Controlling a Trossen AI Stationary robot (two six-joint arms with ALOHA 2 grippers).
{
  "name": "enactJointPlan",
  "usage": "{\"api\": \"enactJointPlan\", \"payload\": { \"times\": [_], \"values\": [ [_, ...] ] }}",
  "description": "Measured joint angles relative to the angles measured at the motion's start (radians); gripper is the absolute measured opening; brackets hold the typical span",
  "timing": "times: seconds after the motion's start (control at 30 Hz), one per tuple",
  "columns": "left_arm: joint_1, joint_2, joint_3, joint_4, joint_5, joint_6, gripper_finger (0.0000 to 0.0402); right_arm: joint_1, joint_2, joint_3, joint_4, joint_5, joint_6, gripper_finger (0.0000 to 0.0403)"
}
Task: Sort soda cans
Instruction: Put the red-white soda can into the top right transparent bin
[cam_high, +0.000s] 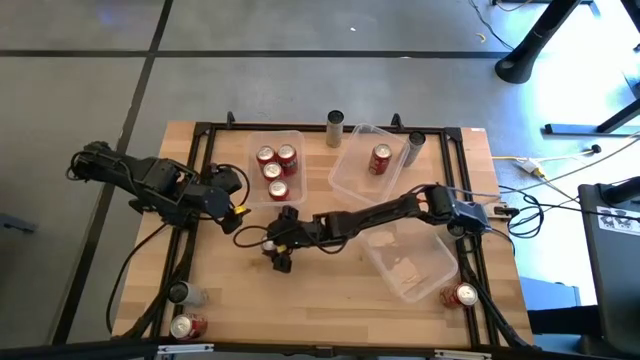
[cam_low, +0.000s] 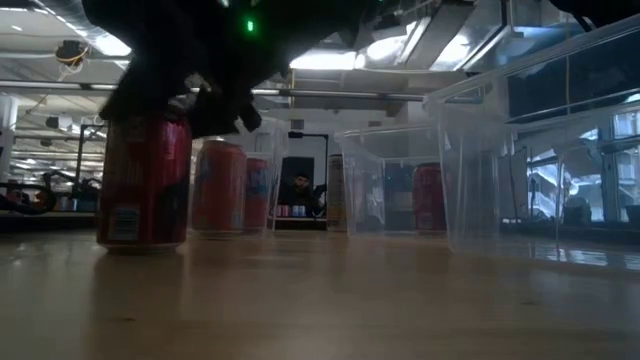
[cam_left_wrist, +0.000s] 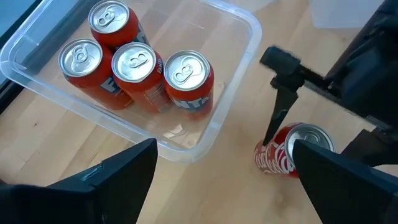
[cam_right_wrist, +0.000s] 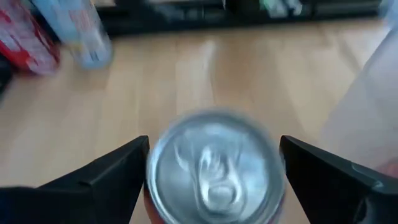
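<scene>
Looking straight down first, we see the right gripper (cam_high: 281, 252) reaching across the wooden surface (cam_high: 330, 290) with a red can (cam_high: 270, 243) between its jaws, which stand apart around the can without pressing on it. The left gripper (cam_high: 238, 196) hovers near it, beside a clear bin (cam_high: 262, 192) that holds four red cans (cam_high: 275, 171); its jaws are released and empty. Beyond the right jaws, a second clear bin (cam_high: 345, 172) holds one red can (cam_high: 380, 159), and a third bin (cam_high: 420, 277) lies under the right arm. Two grey cans (cam_high: 335, 128) stand at the far edge, and more cans (cam_high: 186, 326) lie at the near corners.

From table height, we see the red can (cam_low: 145, 182) upright on the surface, with the dark jaws above and around its top, and the bins (cam_low: 400, 185) behind it.

Through the left wrist camera, we see the spread left fingers (cam_left_wrist: 118, 177) with nothing between them; ahead sit the bin with four cans (cam_left_wrist: 134, 65) and the lone can (cam_left_wrist: 292, 149) with a right finger (cam_left_wrist: 278, 109) touching its side.

Through the right wrist camera, we see the can's silver top (cam_right_wrist: 214, 168) centred between the right fingers (cam_right_wrist: 102, 180), no gap showing on either side.
</scene>
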Motion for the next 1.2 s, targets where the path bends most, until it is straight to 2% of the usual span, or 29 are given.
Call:
{"api": "enactJointPlan", "payload": {
  "times": [0.3,0.63,0.77,1.03,1.2],
  "values": [
    [0.000,0.001,0.000,0.005,0.000,0.000,0.0363,0.006,0.019,-0.003,0.012,0.001,0.013,0.0353],
    [0.000,0.001,0.000,0.007,0.000,0.001,0.0363,0.006,0.005,-0.003,-0.005,0.010,-0.007,0.0294],
    [0.000,0.001,0.000,0.007,0.000,0.001,0.0363,0.007,-0.007,-0.003,-0.019,0.010,-0.011,0.0293],
    [0.000,0.001,0.000,0.008,0.000,0.001,0.0363,0.007,-0.154,-0.002,-0.139,0.020,-0.046,0.0293],
    [0.000,0.001,0.000,0.009,0.000,0.003,0.0363,0.008,-0.270,-0.002,-0.314,0.105,-0.083,0.0293]
  ]
}}
